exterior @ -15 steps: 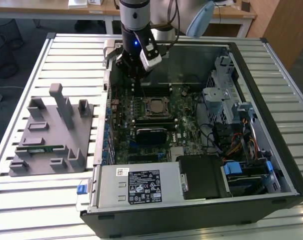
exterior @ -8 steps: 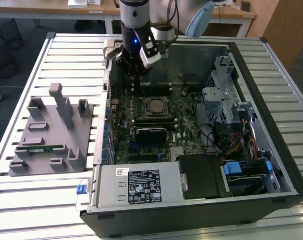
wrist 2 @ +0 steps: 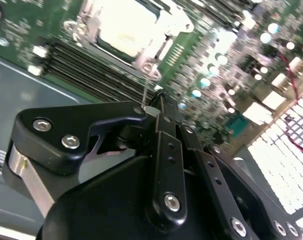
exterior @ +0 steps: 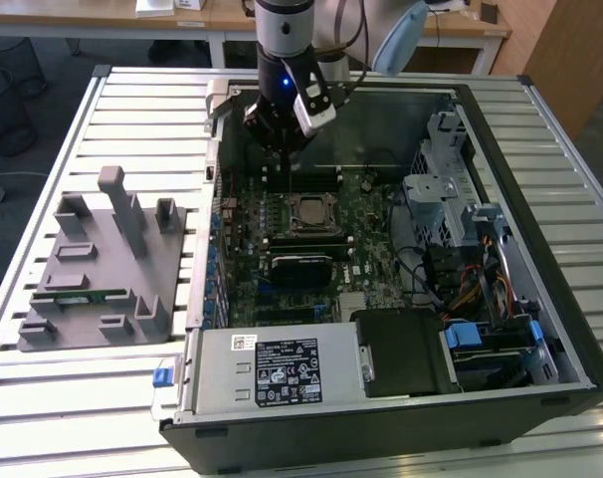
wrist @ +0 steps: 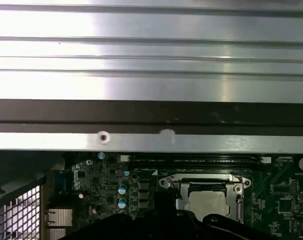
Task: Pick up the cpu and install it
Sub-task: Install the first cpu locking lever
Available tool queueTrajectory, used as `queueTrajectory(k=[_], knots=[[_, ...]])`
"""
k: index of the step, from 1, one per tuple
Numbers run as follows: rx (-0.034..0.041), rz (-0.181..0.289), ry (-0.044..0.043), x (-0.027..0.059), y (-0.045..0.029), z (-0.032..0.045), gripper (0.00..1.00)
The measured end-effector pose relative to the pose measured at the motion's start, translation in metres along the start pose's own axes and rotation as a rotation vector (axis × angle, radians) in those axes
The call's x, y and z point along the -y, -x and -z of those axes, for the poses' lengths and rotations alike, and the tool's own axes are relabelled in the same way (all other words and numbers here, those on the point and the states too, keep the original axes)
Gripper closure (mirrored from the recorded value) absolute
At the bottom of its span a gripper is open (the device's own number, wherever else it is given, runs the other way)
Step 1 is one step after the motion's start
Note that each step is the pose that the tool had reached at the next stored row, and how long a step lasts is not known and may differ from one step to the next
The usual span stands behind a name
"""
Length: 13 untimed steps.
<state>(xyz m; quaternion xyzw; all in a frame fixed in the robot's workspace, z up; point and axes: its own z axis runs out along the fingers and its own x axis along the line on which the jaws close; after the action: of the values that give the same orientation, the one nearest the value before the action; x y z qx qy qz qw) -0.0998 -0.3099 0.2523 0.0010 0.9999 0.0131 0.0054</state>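
The cpu point(exterior: 309, 212) lies flat in the motherboard socket inside the open computer case, its silver-grey top framed by the socket's metal bracket. It shows in both wrist views too, cpu point(wrist 2: 122, 26) and cpu point(wrist: 206, 202). My gripper point(exterior: 282, 147) hangs above the board just behind the socket, near the case's far wall. In the second wrist view the black fingers point(wrist 2: 164, 131) meet at the gripper point(wrist 2: 158, 101) tip, shut. A thin metal latch rod point(wrist 2: 147, 89) runs from the socket's corner to that tip; whether it is clamped I cannot tell.
A grey fixture block point(exterior: 98, 269) with a green memory stick point(exterior: 80, 296) stands on the slatted table at the exterior view's left. Inside the case are a power supply point(exterior: 272, 373), a drive cage point(exterior: 451, 179) and cables point(exterior: 481, 289). The case's far wall point(wrist: 151, 112) is close.
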Motion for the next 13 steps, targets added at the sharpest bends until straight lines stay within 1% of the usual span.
queueTrajectory(k=[2,3,4,6,7,9,11,13], knots=[[-0.0035,0.000,-0.0001,0.0000,0.0079,-0.0010,0.89],[-0.0042,0.000,0.0014,0.0000,0.0102,-0.0018,0.89],[-0.0048,0.000,0.0083,0.0001,0.0119,-0.0023,0.89],[-0.0051,0.000,0.0285,0.0001,0.0144,-0.0032,0.89],[-0.0050,0.000,0.0360,0.0002,0.0154,-0.0039,0.89],[-0.0050,0.000,0.0470,0.0006,0.0170,-0.0058,0.89],[-0.0050,0.000,0.0480,0.0007,0.0181,-0.0073,0.89],[-0.0051,0.000,0.0451,0.0004,0.0191,-0.0086,0.89]])
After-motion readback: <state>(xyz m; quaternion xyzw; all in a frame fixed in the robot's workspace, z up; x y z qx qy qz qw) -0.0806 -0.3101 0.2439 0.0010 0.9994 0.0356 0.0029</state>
